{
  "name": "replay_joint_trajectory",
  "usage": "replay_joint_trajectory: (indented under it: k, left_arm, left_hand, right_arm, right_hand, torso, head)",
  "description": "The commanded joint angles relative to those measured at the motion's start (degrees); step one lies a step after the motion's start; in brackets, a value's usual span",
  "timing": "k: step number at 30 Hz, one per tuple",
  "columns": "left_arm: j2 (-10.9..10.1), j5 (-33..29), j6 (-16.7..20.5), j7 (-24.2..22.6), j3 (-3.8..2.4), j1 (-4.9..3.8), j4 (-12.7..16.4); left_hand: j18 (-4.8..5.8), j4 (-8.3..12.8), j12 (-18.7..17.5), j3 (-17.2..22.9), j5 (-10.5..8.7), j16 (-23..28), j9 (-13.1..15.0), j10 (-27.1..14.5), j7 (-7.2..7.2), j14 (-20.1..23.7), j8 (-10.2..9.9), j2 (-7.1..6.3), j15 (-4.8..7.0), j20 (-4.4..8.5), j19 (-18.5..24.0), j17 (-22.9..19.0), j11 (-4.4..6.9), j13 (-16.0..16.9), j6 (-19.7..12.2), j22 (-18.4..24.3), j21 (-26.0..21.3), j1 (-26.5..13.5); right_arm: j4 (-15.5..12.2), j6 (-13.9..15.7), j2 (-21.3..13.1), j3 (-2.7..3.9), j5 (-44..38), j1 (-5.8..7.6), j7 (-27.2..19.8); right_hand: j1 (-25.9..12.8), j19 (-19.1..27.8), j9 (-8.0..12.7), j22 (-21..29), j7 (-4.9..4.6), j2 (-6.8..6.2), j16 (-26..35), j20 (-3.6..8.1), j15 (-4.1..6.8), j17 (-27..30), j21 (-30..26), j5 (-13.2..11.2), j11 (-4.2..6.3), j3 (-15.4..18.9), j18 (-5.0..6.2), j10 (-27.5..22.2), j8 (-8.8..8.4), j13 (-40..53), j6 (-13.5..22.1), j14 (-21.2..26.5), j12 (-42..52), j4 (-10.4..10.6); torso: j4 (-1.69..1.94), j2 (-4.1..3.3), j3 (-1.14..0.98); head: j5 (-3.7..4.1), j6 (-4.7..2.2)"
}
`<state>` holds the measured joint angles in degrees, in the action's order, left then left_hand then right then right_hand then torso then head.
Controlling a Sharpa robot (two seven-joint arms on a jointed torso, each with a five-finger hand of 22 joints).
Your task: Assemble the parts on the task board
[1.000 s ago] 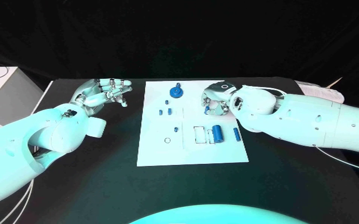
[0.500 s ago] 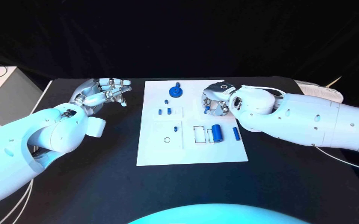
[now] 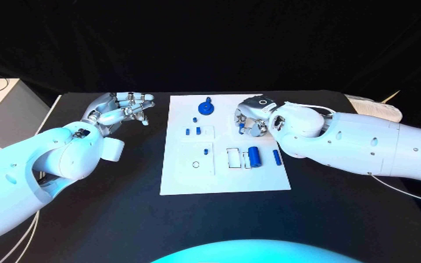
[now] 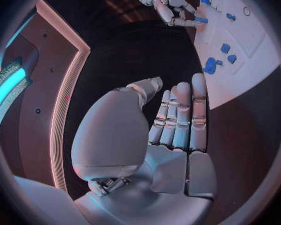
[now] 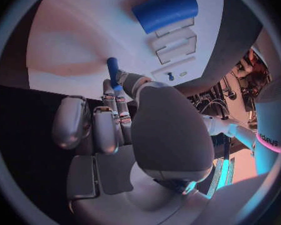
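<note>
The black tabletop carries the white rectangular task board at its centre, with bare black surface at 3, 6 and 9 o'clock. The right hand sits over the board's 2 o'clock edge, its fingers pinching a small blue cylindrical peg. A larger blue cylinder lies just toward 6 o'clock of it. The left hand hovers off the board at 9 o'clock, fingers together and loosely curled, holding nothing.
</note>
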<state>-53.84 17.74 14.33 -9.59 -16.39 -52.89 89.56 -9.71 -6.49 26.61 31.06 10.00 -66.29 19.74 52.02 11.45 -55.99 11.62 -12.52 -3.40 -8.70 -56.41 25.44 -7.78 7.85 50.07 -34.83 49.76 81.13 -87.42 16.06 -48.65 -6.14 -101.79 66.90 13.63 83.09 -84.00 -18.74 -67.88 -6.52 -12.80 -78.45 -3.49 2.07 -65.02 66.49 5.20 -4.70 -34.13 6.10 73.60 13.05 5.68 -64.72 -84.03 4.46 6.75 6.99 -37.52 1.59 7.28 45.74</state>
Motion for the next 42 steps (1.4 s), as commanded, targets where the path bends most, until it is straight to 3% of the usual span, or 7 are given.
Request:
replay_joint_trajectory:
  k: [1,11,19,24,30,36,42]
  left_arm:
    - [0.19,-0.3,-0.66,-0.42,-0.05,0.02,-0.14]
    - [1.0,-0.6,-0.72,-0.51,-0.05,0.07,-1.18]
    - [1.74,-0.73,-0.9,-0.61,-0.04,0.26,-1.57]
    - [2.09,-0.78,-1.0,-0.62,-0.04,0.33,-1.72]
    - [2.39,-0.8,-1.13,-0.56,-0.04,0.36,-1.75]
    - [2.42,-0.8,-1.15,-0.48,-0.04,0.36,-1.65]
    - [2.37,-0.8,-1.12,-0.44,-0.04,0.37,-1.64]
  left_hand:
    - [-0.89,-0.46,0.36,0.03,0.32,0.07,0.05,-0.33,0.02,0.32,0.2,0.02,-0.1,0.04,-0.42,0.03,-0.06,-0.08,0.2,0.06,-0.21,0.41]
    - [-0.89,-0.49,0.39,0.02,0.31,0.07,0.06,-0.36,0.01,0.32,0.21,0.03,-0.1,0.04,-0.43,0.03,-0.06,-0.09,0.22,0.07,-0.22,0.44]
    - [-0.89,-0.49,0.39,0.02,0.31,0.07,0.06,-0.36,0.01,0.32,0.21,0.03,-0.1,0.04,-0.43,0.03,-0.06,-0.09,0.22,0.07,-0.22,0.44]
    - [-0.89,-0.5,0.41,0.02,0.31,0.06,0.07,-0.37,0.0,0.32,0.22,0.04,-0.1,0.04,-0.44,0.04,-0.05,-0.09,0.23,0.07,-0.22,0.47]
    - [-0.89,-0.5,0.41,0.02,0.31,0.06,0.07,-0.37,0.0,0.32,0.22,0.04,-0.1,0.04,-0.44,0.04,-0.05,-0.09,0.23,0.07,-0.22,0.47]
    - [-0.89,-0.5,0.41,0.02,0.31,0.06,0.07,-0.37,0.0,0.32,0.22,0.04,-0.1,0.04,-0.44,0.04,-0.05,-0.09,0.23,0.07,-0.22,0.47]
    - [-0.89,-0.51,0.46,0.01,0.3,0.06,0.08,-0.36,-0.01,0.32,0.24,0.02,-0.09,0.05,-0.45,0.04,-0.04,-0.09,0.24,0.07,-0.22,0.52]
  right_arm:
    - [-1.6,4.88,-0.48,0.29,-0.72,0.21,0.33]
    - [-9.0,7.07,-1.19,0.98,-1.01,0.85,-0.76]
    - [-11.59,7.26,3.19,0.47,-2.37,-1.04,-1.7]
    - [-11.54,6.93,5.93,0.07,-2.91,-2.5,-2.04]
    - [-9.6,5.63,8.87,-0.77,-3.12,-4.2,-2.38]
    - [-7.88,4.87,9.99,-1.2,-3.12,-5.52,-2.1]
    - [-7.21,4.82,10.65,-1.3,-4.25,-5.96,-0.54]
  right_hand:
    - [0.7,-0.26,-0.23,-0.1,0.09,1.57,-0.22,0.32,0.32,-0.06,0.25,-0.22,2.45,-1.75,-0.92,2.64,0.41,1.48,-0.36,-1.53,0.05,-1.77]
    - [0.57,-0.32,-0.4,-0.33,0.08,1.49,-0.35,0.34,0.34,-0.28,0.48,-0.16,2.46,-2.02,-0.97,2.72,0.51,1.59,-0.37,-1.58,-0.01,-2.13]
    - [0.33,-0.27,-0.58,-0.22,0.01,1.43,-0.31,0.35,0.31,-0.15,0.32,0.23,2.41,-2.36,-0.94,2.72,0.55,1.69,-0.26,-1.55,-0.13,-2.5]
    - [0.21,-0.24,-0.66,-0.18,-0.02,1.39,-0.31,0.35,0.3,-0.11,0.25,0.43,2.38,-2.52,-0.92,2.7,0.57,1.75,-0.2,-1.54,-0.19,-2.7]
    - [0.15,-0.22,-0.71,-0.11,-0.05,1.37,-0.26,0.34,0.29,0.0,0.17,0.53,2.36,-2.61,-0.91,2.69,0.58,1.77,-0.17,-1.52,-0.23,-2.82]
    - [0.1,-0.19,-0.74,-0.01,-0.07,1.36,-0.24,0.34,0.28,0.05,0.05,0.57,2.34,-2.66,-0.88,2.69,0.59,1.79,-0.15,-1.51,-0.25,-2.88]
    - [0.08,-0.19,-0.76,-0.06,-0.08,1.36,-0.24,0.33,0.27,0.05,0.1,0.62,2.33,-2.71,-0.89,2.68,0.59,1.8,-0.14,-1.51,-0.27,-2.93]
  torso:
    - [-0.07,0.06,-0.02]
    - [-0.08,0.22,-0.02]
    - [-0.26,0.64,0.15]
    - [-0.2,0.81,0.31]
    - [-0.11,0.86,0.47]
    - [-0.15,0.73,0.3]
    - [-0.17,0.76,0.19]
  head:
    - [-0.04,-0.09]
    - [-0.53,-0.44]
    - [-1.39,-0.17]
    - [-1.8,-0.06]
    - [-2.35,0.2]
    - [-2.87,0.4]
    - [-3.23,0.75]
